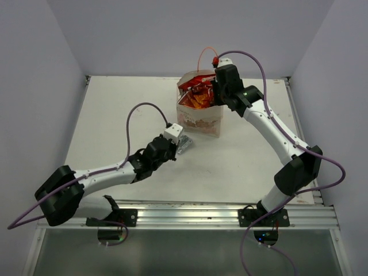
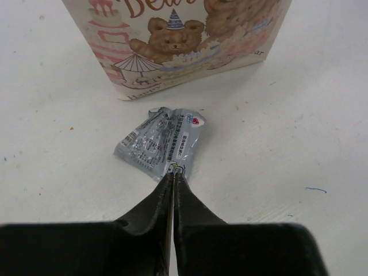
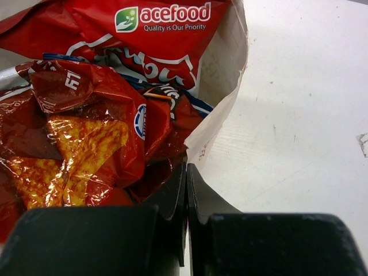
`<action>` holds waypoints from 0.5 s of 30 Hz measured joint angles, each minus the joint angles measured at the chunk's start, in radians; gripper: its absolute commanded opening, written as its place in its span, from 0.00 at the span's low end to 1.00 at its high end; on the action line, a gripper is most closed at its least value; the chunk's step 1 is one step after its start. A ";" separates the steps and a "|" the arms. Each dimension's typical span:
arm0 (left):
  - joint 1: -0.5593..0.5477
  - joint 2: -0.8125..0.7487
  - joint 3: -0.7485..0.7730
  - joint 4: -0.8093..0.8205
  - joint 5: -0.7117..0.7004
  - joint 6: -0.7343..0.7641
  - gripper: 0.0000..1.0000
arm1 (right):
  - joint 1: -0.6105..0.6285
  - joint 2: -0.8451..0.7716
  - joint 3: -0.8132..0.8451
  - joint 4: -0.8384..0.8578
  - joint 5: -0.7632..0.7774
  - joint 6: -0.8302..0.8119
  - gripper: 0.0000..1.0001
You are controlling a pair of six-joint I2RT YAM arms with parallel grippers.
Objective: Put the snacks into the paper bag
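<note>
The paper bag (image 1: 200, 122) stands upright at the table's middle back, and its bear-printed front shows in the left wrist view (image 2: 190, 40). Inside it lie the big red-white chips bag (image 3: 144, 40) and the crumpled red-orange chips bag (image 3: 86, 132). My right gripper (image 3: 187, 168) is shut on the paper bag's right rim (image 3: 221, 103) and holds it at the top (image 1: 214, 91). My left gripper (image 2: 173, 172) is shut on nothing near the small silver foil packet (image 2: 161, 141), low over the table just in front of the bag (image 1: 185, 144). The blue and green-white packets are not in view.
The orange cord handle (image 1: 206, 53) arches above the bag's back. The white table (image 1: 115, 115) is walled at the back and both sides. A metal rail (image 1: 190, 215) runs along its near edge.
</note>
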State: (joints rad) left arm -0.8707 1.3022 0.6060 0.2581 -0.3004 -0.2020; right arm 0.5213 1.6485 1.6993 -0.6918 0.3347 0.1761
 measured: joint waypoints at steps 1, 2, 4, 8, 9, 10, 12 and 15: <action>0.000 -0.009 0.000 0.002 -0.006 0.000 0.22 | 0.000 0.000 0.000 0.001 -0.005 0.001 0.00; 0.000 -0.014 0.000 0.004 -0.018 0.003 0.53 | 0.000 0.000 0.000 0.002 -0.009 0.003 0.00; 0.000 0.007 0.000 0.004 -0.031 0.005 0.71 | 0.000 0.000 0.000 0.004 -0.016 0.008 0.00; 0.000 0.125 0.001 0.010 -0.031 0.000 0.82 | 0.000 0.000 0.000 0.004 -0.018 0.012 0.00; 0.000 0.160 0.001 0.010 -0.029 -0.001 0.82 | 0.000 0.000 0.000 0.004 -0.018 0.011 0.00; 0.000 0.196 0.003 0.011 -0.028 0.000 0.82 | 0.000 0.000 0.000 0.004 -0.018 0.011 0.00; 0.000 0.249 0.004 0.015 -0.026 0.000 0.83 | 0.000 0.000 0.000 0.004 -0.020 0.011 0.00; 0.000 0.294 0.006 0.032 -0.027 0.003 0.83 | 0.000 0.000 0.000 0.003 -0.021 0.008 0.00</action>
State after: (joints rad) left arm -0.8707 1.5967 0.6117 0.2905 -0.3279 -0.1993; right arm 0.5213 1.6485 1.6993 -0.6884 0.3141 0.1844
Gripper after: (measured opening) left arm 0.827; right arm 0.010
